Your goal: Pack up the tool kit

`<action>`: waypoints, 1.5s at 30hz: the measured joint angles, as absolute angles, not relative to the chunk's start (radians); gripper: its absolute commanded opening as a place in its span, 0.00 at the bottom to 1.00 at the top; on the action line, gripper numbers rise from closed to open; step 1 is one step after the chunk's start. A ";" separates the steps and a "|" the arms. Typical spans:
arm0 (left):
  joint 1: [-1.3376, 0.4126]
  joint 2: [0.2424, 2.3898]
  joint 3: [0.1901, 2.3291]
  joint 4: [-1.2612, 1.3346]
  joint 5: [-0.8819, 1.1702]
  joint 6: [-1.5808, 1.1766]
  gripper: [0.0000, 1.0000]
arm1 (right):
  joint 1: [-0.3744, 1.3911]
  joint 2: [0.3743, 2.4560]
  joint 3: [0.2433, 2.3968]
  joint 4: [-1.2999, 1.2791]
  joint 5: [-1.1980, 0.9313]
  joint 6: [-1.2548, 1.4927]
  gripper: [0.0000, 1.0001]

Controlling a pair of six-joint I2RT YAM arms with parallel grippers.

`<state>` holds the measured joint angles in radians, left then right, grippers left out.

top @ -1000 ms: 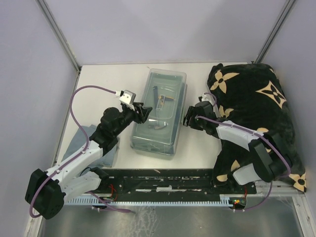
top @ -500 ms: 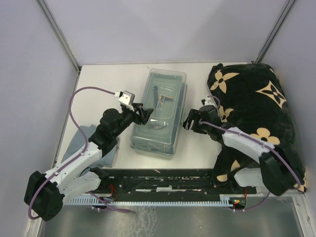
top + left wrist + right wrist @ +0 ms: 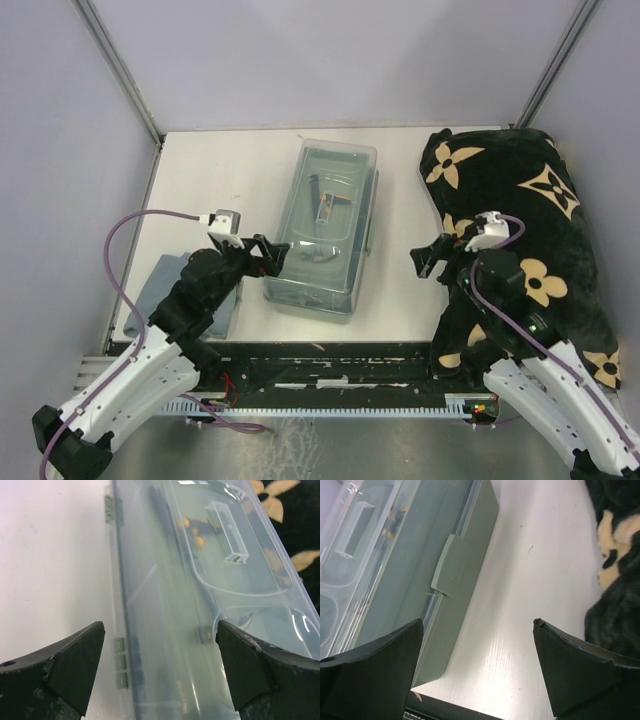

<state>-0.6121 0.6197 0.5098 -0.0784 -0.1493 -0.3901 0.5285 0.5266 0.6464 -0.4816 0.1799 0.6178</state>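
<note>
**Item 1. Pale grey-green rectangular plastic toolbox (image 3: 322, 228) with translucent lid.** Stands on the white tabletop (image 3: 215, 175), between the two arms, and serves as the landmark for this entry. The lid lies down over the body. The moulded carry handle (image 3: 228, 535) lies flat on top.

**Item 2. Contents.** Through the lid, an orange-and-black screwdriver (image 3: 328, 204) shows in the toolbox's far half. Darker implements nearer the arms are too blurred to name. No loose implement shows on the tabletop beside the toolbox.

**Item 3. Grey-green latch (image 3: 451, 565).** Sits on the toolbox's right long wall and appears folded flat against it. Small grey-green hinge tabs (image 3: 119, 663) line the left long wall.

**Item 4. Left tool (image 3: 270, 256).** Just beside the toolbox's left long wall, not touching it. The jaws stand wide apart with nothing between them.

**Item 5. Right tool (image 3: 428, 262).** Off the toolbox's right side, clear of it. The jaws are likewise spread and empty.

**Item 6. Surroundings.** A black plush blanket with beige flower marks (image 3: 520, 215) lies to the toolbox's right. A folded grey-blue cloth (image 3: 158, 292) lies to its left, partly under the left arm.

**Status (judged).** Packing looks essentially finished, with the implements inside and the lid shut. At most, it remains to confirm that the latch is fully seated.
</note>
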 measured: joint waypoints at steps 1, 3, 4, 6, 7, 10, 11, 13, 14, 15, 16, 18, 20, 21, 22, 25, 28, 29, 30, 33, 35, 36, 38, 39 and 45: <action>-0.613 0.596 0.510 -0.100 -0.169 -0.395 0.99 | 0.529 0.496 0.656 -0.509 0.189 0.608 0.99; -0.613 0.543 0.510 -0.138 -0.218 -0.403 0.99 | 0.529 0.437 0.679 -0.559 0.205 0.588 0.99; -0.613 0.522 0.510 -0.155 -0.239 -0.403 0.99 | 0.529 0.417 0.691 -0.578 0.210 0.578 0.99; -0.613 0.491 0.514 -0.181 -0.272 -0.403 0.99 | 0.529 0.384 0.727 -0.619 0.215 0.556 0.99; -0.613 0.485 0.519 -0.194 -0.289 -0.403 0.99 | 0.529 0.377 0.745 -0.633 0.215 0.549 0.99; -0.613 0.488 0.536 -0.225 -0.305 -0.403 0.99 | 0.529 0.374 0.791 -0.668 0.202 0.542 0.99; -0.613 0.494 0.540 -0.236 -0.304 -0.403 0.99 | 0.529 0.377 0.801 -0.678 0.187 0.541 0.99; -0.612 0.517 0.546 -0.242 -0.282 -0.404 0.99 | 0.529 0.395 0.815 -0.702 0.154 0.545 0.99; -0.613 0.535 0.546 -0.243 -0.257 -0.406 0.99 | 0.529 0.413 0.820 -0.712 0.132 0.550 0.99; -0.612 0.553 0.546 -0.244 -0.236 -0.408 0.99 | 0.529 0.437 0.822 -0.717 0.111 0.556 0.99; -0.609 0.574 0.549 -0.230 -0.213 -0.418 0.99 | 0.529 0.465 0.823 -0.719 0.085 0.564 0.99; -0.598 0.617 0.563 -0.218 -0.165 -0.427 0.99 | 0.529 0.542 0.823 -0.714 0.027 0.588 0.99; -0.597 0.659 0.580 -0.211 -0.105 -0.442 1.00 | 0.529 0.620 0.823 -0.699 -0.021 0.610 0.99; -0.597 0.675 0.585 -0.206 -0.077 -0.447 1.00 | 0.529 0.653 0.823 -0.689 -0.043 0.620 0.99; -0.597 0.694 0.590 -0.197 -0.041 -0.459 0.99 | 0.529 0.690 0.825 -0.682 -0.066 0.627 0.99; -0.597 0.746 0.593 -0.157 0.054 -0.497 0.99 | 0.529 0.782 0.852 -0.676 -0.097 0.631 0.99; -0.600 0.802 0.624 -0.155 0.102 -0.521 1.00 | 0.530 0.865 0.962 -0.722 -0.074 0.611 0.99; -0.603 0.823 0.654 -0.177 0.093 -0.521 0.99 | 0.530 0.897 1.023 -0.741 -0.053 0.596 0.99; -0.605 0.844 0.680 -0.196 0.076 -0.520 0.99 | 0.530 0.925 1.083 -0.754 -0.031 0.579 0.99; -0.609 0.879 0.756 -0.276 -0.027 -0.518 0.99 | 0.530 0.979 1.238 -0.791 0.049 0.522 0.99; -0.610 0.879 0.804 -0.320 -0.115 -0.511 0.99 | 0.530 0.994 1.322 -0.821 0.118 0.480 0.99; -0.610 0.872 0.830 -0.335 -0.169 -0.503 0.99 | 0.530 0.993 1.348 -0.831 0.144 0.461 0.99; -0.610 0.848 0.873 -0.353 -0.270 -0.480 0.99 | 0.530 0.981 1.393 -0.848 0.208 0.416 0.99; -0.610 0.828 0.892 -0.361 -0.323 -0.466 0.99 | 0.530 0.970 1.406 -0.849 0.235 0.396 0.99; -0.610 0.706 1.001 -0.391 -0.550 -0.362 0.99 | 0.530 0.833 1.424 -0.813 0.385 0.281 0.99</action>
<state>-0.6102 0.7063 1.0012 -0.3912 -0.5499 -0.3622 0.5304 0.8333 1.4242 -0.8135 0.3847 0.2813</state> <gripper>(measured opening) 0.992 0.990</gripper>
